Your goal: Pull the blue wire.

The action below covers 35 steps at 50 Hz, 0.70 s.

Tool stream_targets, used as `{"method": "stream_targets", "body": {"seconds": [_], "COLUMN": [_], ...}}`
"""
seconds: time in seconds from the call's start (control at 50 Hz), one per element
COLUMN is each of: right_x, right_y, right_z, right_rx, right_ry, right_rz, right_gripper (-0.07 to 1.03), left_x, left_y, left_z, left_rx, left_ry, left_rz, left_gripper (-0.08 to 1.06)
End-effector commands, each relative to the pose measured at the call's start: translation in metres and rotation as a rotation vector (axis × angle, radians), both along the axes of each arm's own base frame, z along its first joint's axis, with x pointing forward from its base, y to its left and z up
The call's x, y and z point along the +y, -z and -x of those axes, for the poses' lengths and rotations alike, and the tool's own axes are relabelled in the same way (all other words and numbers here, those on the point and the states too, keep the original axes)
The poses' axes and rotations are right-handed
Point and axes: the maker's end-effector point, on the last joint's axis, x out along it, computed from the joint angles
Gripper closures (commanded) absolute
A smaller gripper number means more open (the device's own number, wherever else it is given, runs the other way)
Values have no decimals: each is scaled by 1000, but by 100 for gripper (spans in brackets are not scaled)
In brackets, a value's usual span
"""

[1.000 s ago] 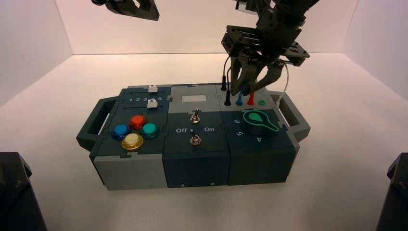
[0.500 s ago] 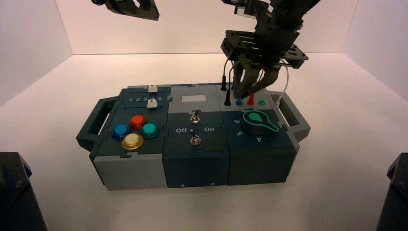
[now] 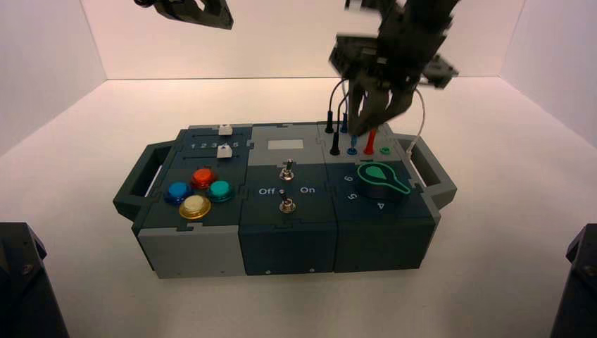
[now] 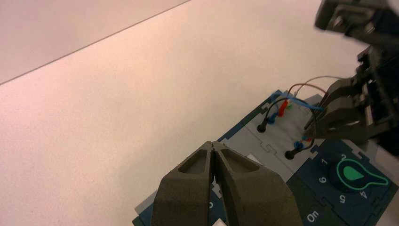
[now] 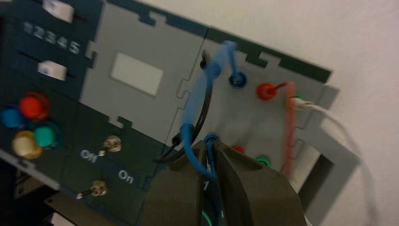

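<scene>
The blue wire [image 5: 200,92] loops over the grey panel at the box's back right. One blue plug [image 5: 237,79] sits in a far socket. The other blue plug [image 5: 211,138] lies at my right gripper's fingertips. My right gripper [image 5: 210,143] is shut on the blue wire just behind that plug. In the high view the right gripper [image 3: 367,125] hangs over the wire sockets, with the near blue plug [image 3: 353,144] below it. My left gripper [image 4: 214,146] is shut and empty, held high at the back left [image 3: 197,10].
Black-plugged wire [image 3: 331,123] and red plug [image 3: 369,143] stand beside the blue one. A green knob [image 3: 381,179] lies just in front. Two toggle switches [image 3: 285,169], coloured buttons [image 3: 200,190] and sliders [image 3: 224,130] are further left. A white cable [image 3: 421,116] runs at the right handle.
My right gripper has risen and shifted slightly right with the blue wire in it. The box has shifted a little to the right. The left arm has not moved.
</scene>
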Motion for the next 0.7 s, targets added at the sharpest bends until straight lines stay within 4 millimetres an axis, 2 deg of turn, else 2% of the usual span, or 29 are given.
{"method": "stream_targets", "body": {"seconds": [0.02, 0.14, 0.38, 0.7], "right_x": [3, 4, 0, -8], "right_y": [-23, -31, -31, -22], "right_z": [-11, -7, 4, 21], "right_rx": [-48, -28, 26, 74], "right_ry": [7, -6, -25, -39], "right_rz": [-34, -30, -8, 19], "right_gripper": [99, 99, 99, 97], "left_x": [-5, -5, -6, -5], "left_y": [-17, -17, -18, -18], "left_z": [-6, -6, -6, -7], "left_rx": [-40, -41, -43, -46], "left_ry": [5, 5, 6, 9], "left_rz": [26, 25, 27, 21], "left_gripper": [100, 100, 100, 100]}}
